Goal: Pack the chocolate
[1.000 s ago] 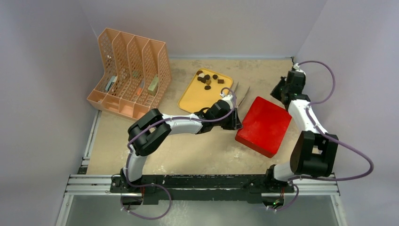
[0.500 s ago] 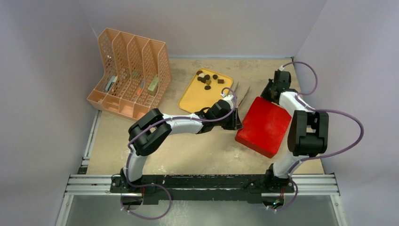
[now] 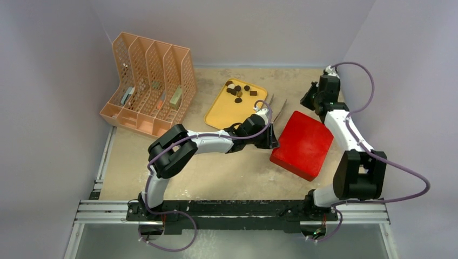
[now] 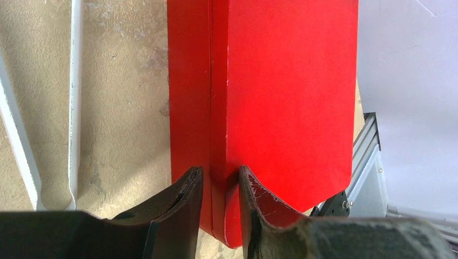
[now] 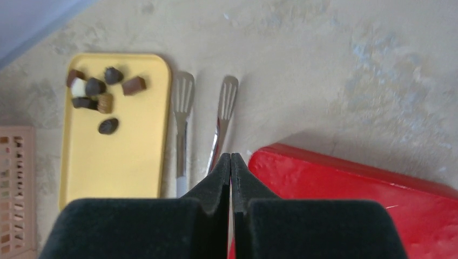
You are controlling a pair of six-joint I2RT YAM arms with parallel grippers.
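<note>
Several small chocolate pieces (image 3: 237,91), dark brown, tan and white, lie at the far end of a yellow tray (image 3: 226,112); they also show in the right wrist view (image 5: 97,89). A closed red box (image 3: 302,143) lies right of the tray. My left gripper (image 3: 270,139) is shut on the box's near-left corner, one finger on each side of the red edge (image 4: 219,170). My right gripper (image 3: 309,100) is shut and empty (image 5: 231,156), hovering over the table just past the box's far corner (image 5: 351,183).
Metal tongs (image 3: 278,108) lie between the tray and the box, and show in the right wrist view (image 5: 181,124) and the left wrist view (image 4: 73,108). An orange file rack (image 3: 148,83) stands at the far left. Walls close in on three sides.
The right arm swung its gripper in toward the box's far corner, then drew slightly back toward the far wall. The left arm and the box have not moved.
</note>
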